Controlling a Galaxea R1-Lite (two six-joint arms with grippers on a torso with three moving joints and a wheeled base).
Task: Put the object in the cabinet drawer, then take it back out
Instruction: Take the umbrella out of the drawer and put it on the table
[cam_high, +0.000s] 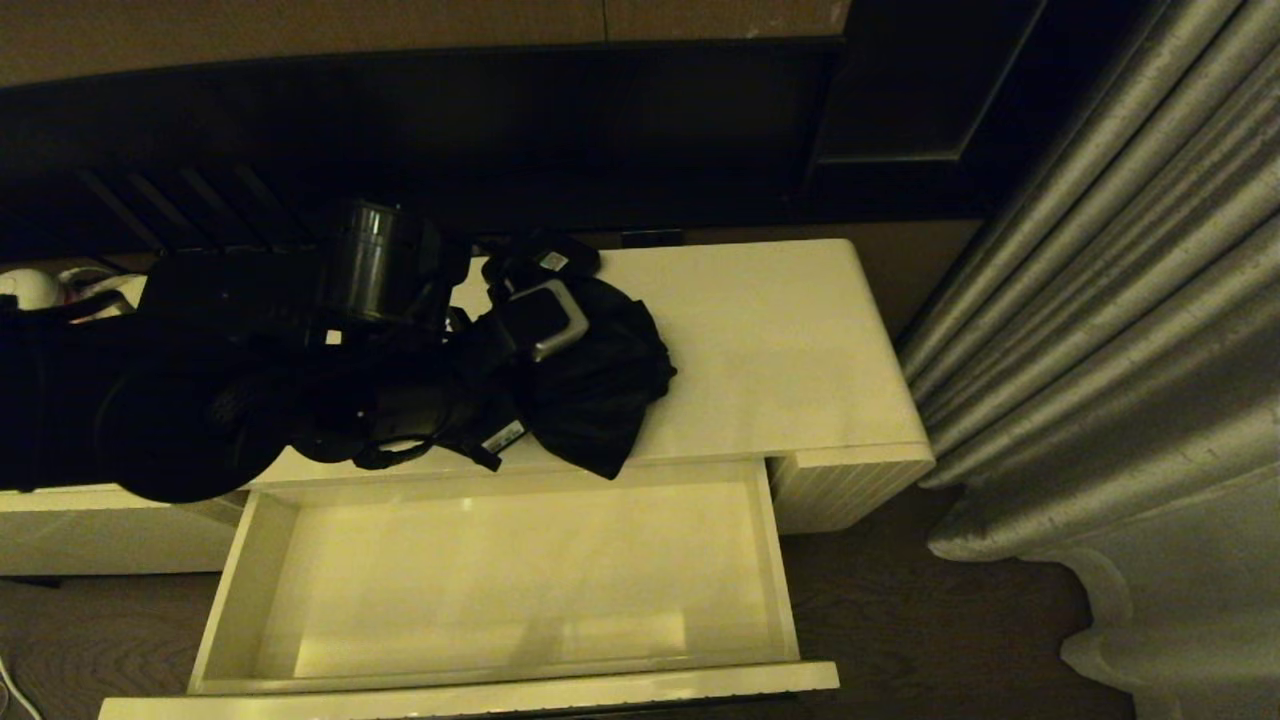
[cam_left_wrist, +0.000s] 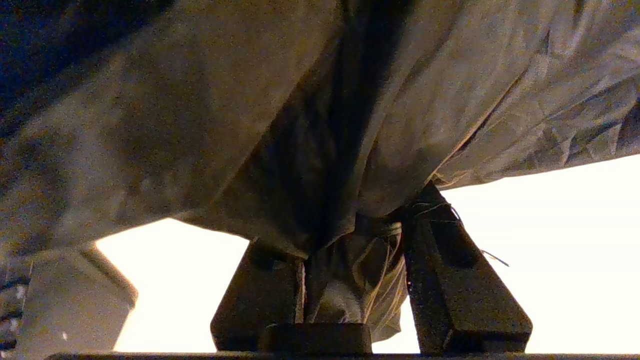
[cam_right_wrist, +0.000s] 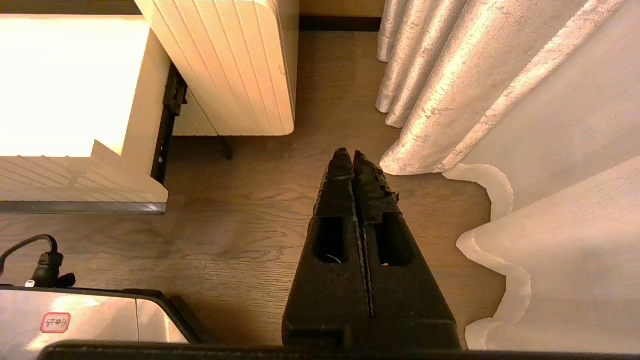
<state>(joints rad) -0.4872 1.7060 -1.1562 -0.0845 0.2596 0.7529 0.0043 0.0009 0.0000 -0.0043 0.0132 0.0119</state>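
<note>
The black folding umbrella (cam_high: 595, 385) is over the cabinet top's front edge, and its loose fabric reaches past the back of the open drawer (cam_high: 520, 580). My left gripper (cam_left_wrist: 355, 225) is shut on a bunch of the umbrella fabric (cam_left_wrist: 360, 270), which fills the gap between both fingers (cam_left_wrist: 450, 265). I cannot tell whether the umbrella rests on the top or hangs just above it. The cream-white drawer is pulled fully out and its pale inside is bare. My right gripper (cam_right_wrist: 350, 156) is shut on nothing, parked low over the wooden floor to the right of the drawer.
A small black box with a white label (cam_high: 547, 262) sits behind the umbrella on the cream cabinet top (cam_high: 790, 340). Grey curtains (cam_high: 1120, 300) hang close on the right. The ribbed cabinet side (cam_right_wrist: 235, 65) and the curtains flank my right gripper.
</note>
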